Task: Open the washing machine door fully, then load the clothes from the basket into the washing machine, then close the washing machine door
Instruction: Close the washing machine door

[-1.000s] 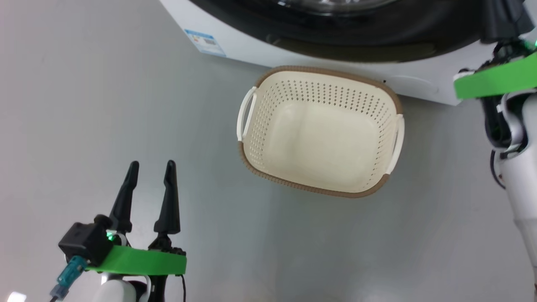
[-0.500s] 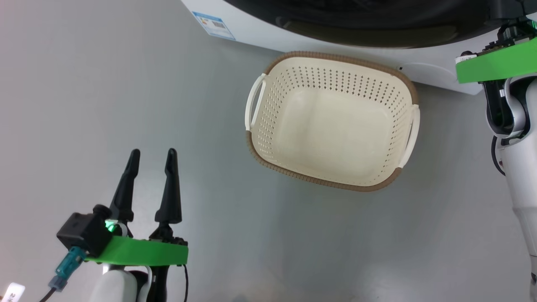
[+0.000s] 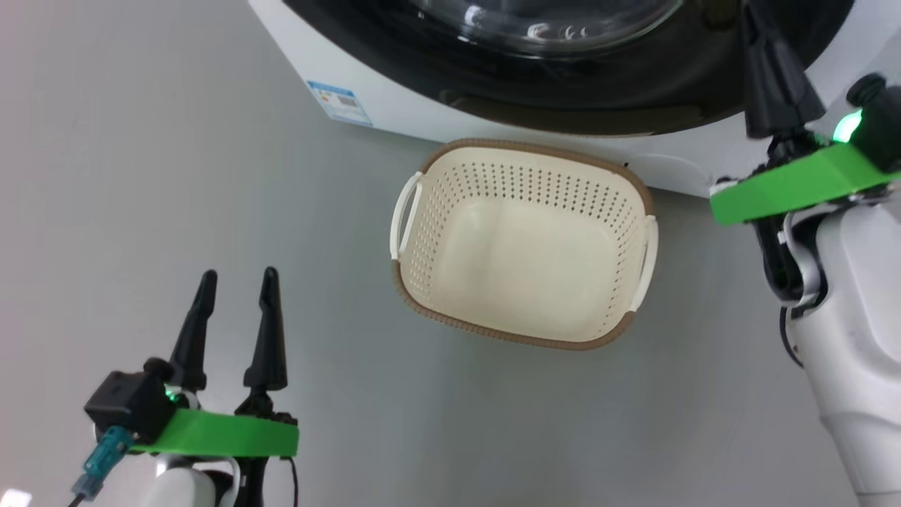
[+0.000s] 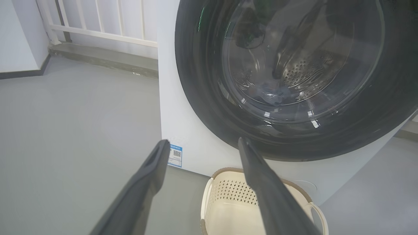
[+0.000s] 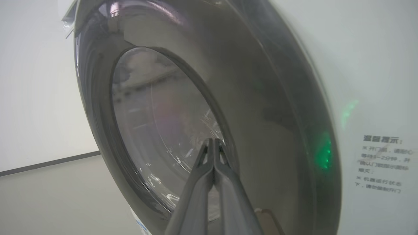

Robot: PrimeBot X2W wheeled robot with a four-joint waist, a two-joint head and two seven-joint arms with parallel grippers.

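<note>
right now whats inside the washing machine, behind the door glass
Through the closed washing machine door the left wrist view shows the perforated steel drum and a bluish patch low in it, maybe cloth. Reflections on the glass cover the rest.

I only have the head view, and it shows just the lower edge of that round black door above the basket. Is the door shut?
Observer: In the left wrist view the washing machine door lies flat against the front of the washing machine, so it looks shut.
Operator: The basket looks empty to me. Is anything in the drum?
Observer: Seen through the door, a bluish patch lies low in it. It is too blurred to say what it is.
Operator: And the right gripper? Its tips are cut off for me.
Observer: The right wrist view shows its fingers pressed together, pointing at the door. I cannot tell whether they touch it.
</note>
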